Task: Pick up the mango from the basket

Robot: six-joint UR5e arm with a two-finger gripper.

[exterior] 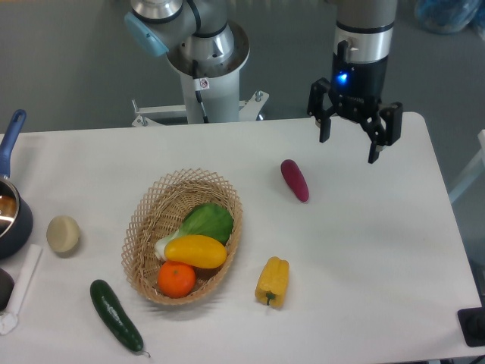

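The mango (pixel 196 251) is a smooth yellow-orange oval lying across the middle of the woven wicker basket (pixel 145 218), left of centre on the table. It rests between a round orange (pixel 176 279) in front and a green leafy vegetable (pixel 204 222) behind. My gripper (pixel 349 149) hangs open high above the table's far right part, well away from the basket, with nothing between its fingers.
A purple eggplant (pixel 295 180) lies between gripper and basket. A yellow bell pepper (pixel 273 282) sits right of the basket, a dark cucumber (pixel 115 315) at its front left, a pale potato (pixel 63 233) further left. A blue-handled pot (pixel 10 212) is at the left edge.
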